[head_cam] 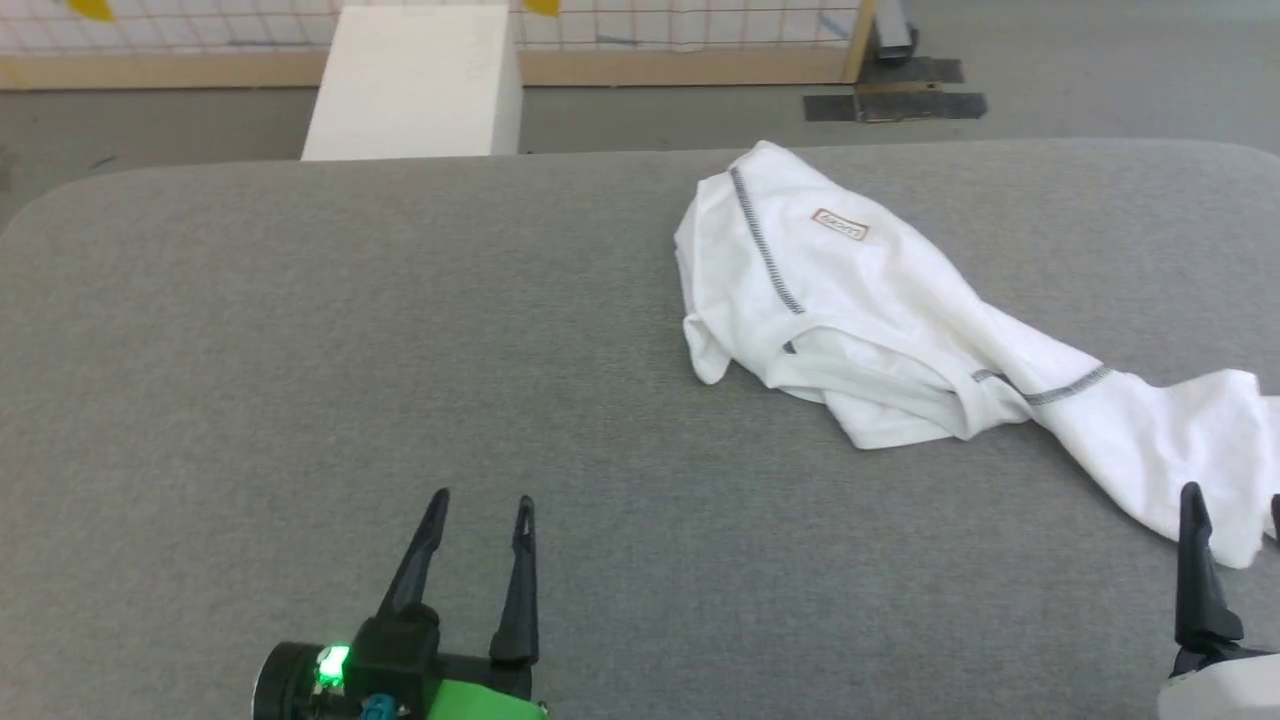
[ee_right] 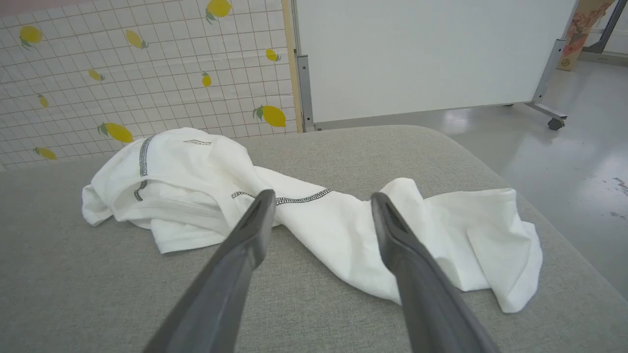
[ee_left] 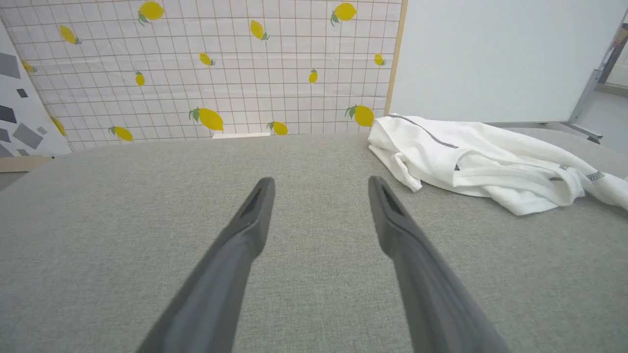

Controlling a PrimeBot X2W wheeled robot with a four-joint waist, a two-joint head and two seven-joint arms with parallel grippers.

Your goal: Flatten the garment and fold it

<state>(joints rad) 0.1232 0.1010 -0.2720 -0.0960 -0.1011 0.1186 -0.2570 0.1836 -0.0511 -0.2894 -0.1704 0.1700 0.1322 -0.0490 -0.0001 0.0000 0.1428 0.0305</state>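
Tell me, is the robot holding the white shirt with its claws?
Nothing is held. The left gripper and right gripper are open and empty; the garment lies loose on the table.

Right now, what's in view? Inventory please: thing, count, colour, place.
garment: 1, white with grey seams, crumpled on the table's right half
patch: 1, brown-bordered, on the garment's far part
table: 1, grey fabric top, fills the foreground
box: 1, white, beyond the table's far edge
backdrop: 1, white grid with yellow lemons, behind the table
panel: 1, white, on a wheeled stand, right of the backdrop
tape: a few strips, dark, on the floor at far right
left jaws: 1 pair, dark fingers, open over bare table
right jaws: 1 pair, dark fingers, open at the garment's near end, nothing held
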